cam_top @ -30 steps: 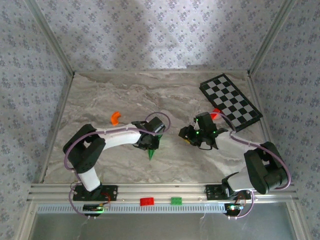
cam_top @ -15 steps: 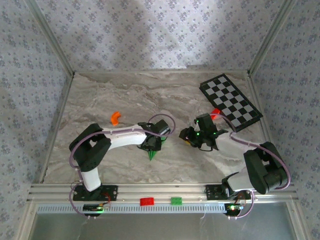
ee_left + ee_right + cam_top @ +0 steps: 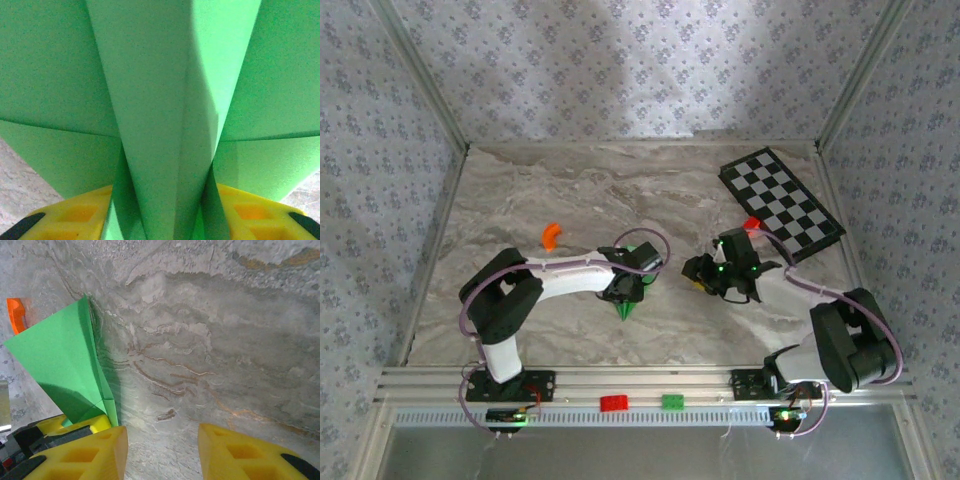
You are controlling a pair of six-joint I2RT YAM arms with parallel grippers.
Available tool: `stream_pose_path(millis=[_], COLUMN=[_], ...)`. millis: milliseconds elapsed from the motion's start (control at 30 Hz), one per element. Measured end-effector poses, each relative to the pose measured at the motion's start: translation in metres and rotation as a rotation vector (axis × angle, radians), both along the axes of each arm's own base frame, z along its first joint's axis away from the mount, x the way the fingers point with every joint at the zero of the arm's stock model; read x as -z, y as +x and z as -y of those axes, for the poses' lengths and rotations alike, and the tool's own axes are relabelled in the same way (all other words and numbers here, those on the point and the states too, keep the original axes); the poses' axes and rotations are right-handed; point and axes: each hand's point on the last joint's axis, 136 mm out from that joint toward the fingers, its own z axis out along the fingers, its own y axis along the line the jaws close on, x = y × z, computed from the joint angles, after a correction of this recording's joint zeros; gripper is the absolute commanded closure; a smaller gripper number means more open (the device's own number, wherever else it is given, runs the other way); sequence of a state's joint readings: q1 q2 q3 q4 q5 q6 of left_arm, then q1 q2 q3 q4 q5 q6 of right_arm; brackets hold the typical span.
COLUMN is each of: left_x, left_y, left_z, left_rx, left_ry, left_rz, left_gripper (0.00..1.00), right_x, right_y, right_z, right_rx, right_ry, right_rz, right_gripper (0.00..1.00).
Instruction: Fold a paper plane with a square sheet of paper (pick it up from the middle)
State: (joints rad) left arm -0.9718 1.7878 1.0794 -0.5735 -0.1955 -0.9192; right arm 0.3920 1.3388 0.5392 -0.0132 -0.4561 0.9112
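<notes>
1. Left pincer point(image 3: 627, 289): its yellow fingers point(image 3: 75, 215) stand on either side of the centre fold of the paper plane point(image 3: 626, 310). Whether they press the fold cannot be told.
2. Paper plane: bright green, flaps spread to both sides of the fold. It sits near the middle of the counter point(image 3: 540, 190), nose toward the arm bases.
3. Right pincer point(image 3: 161, 450): jaws parted with bare counter between them, holding nothing. It sits near the plane on its right, not touching.
4. Orange piece point(image 3: 551, 235): behind and left of the plane, apart.
5. Checkered board point(image 3: 781, 203): far right of the counter.
6. Red brick point(image 3: 614, 403) and green brick point(image 3: 672, 402): on the front rail.
</notes>
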Motion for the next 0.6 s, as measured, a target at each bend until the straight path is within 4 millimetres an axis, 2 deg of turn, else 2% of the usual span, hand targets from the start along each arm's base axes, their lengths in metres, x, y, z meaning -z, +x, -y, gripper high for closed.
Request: stream_pose_path(millis=[167,333,400,467,600], left_x=[-0.001,-0.009,-0.018,-0.03,-0.057], left_y=[0.0,-0.003,-0.001,0.002,0.007], left_z=[0.0,-0.003,-0.003,-0.001,0.001], left_rx=[-0.017,-0.026,-0.033,-0.045,-0.062], left_ry=[-0.008,-0.002,-0.014,-0.038,-0.088], left_rz=[0.001,0.003,0.017,0.04,0.09], left_gripper=[0.55,0.5,0.47,0.4,0.39], right_x=[-0.004,-0.008,-0.011,-0.013,-0.017], right_y=[0.001,0.0,-0.001,-0.002,-0.004], right_z=[0.002,0.004,0.005,0.007,0.016], right_rx=[-0.002,-0.003,-0.005,-0.006,0.0], right_ry=[0.005,0.005,0.003,-0.006,-0.032], right_rz=[0.011,0.022,0.029,0.033,0.037], right_gripper=[0.56,0.56,0.55,0.55,0.54])
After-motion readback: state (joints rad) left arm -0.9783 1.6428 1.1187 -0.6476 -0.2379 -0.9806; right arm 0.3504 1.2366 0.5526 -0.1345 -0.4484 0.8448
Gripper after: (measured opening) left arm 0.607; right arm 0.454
